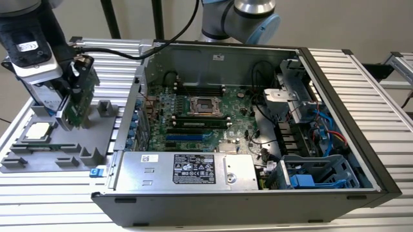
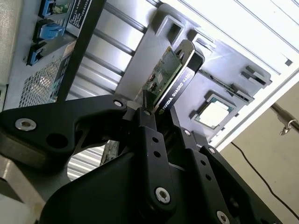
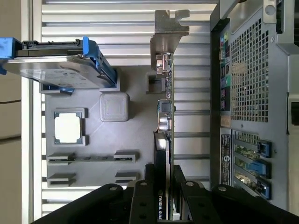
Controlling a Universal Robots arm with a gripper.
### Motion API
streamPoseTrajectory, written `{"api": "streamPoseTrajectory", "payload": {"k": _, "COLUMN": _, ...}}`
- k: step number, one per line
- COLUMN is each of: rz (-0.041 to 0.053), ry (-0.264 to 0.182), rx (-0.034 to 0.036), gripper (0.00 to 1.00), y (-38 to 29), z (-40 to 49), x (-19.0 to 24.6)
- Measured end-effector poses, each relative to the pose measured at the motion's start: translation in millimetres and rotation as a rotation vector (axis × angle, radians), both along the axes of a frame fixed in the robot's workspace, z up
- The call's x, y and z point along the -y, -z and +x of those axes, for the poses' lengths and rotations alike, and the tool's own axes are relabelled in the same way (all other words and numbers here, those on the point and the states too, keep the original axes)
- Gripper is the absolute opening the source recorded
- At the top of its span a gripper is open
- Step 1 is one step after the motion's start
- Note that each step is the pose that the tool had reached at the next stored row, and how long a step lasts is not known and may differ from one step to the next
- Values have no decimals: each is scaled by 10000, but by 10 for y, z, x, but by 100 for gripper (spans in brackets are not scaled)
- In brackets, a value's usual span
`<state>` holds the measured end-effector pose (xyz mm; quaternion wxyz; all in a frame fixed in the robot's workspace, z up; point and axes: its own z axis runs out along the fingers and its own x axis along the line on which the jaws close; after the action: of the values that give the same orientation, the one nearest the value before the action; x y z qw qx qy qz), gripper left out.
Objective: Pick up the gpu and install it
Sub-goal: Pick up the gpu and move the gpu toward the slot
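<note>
- Firmly, our gripper (image 3: 164,171) clamps the gpu (image 3: 164,107) on edge.
- We hold it upright over the tray (image 1: 71,138), just beside the open case (image 1: 226,205).

Your arm (image 1: 248,17) has silver joints with pale blue caps; a black cable (image 1: 191,21) hangs off it. Your claw (image 2: 158,112) is matte black, dotted with silver screws (image 2: 162,195).
</note>
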<state>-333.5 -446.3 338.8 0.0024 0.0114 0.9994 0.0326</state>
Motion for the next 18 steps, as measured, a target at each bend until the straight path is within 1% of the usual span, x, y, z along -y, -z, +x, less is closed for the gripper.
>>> {"api": "streamPoseTrajectory", "payload": {"k": 5, "rz": 0, "ry": 58, "rx": -1, "gripper": 0, "y": -34, "z": 0, "x": 0}}
{"api": "streamPoseTrajectory", "payload": {"k": 18, "rz": 0, "ry": 59, "rx": -1, "gripper": 0, "y": -167, "z": -1, "x": 0}}
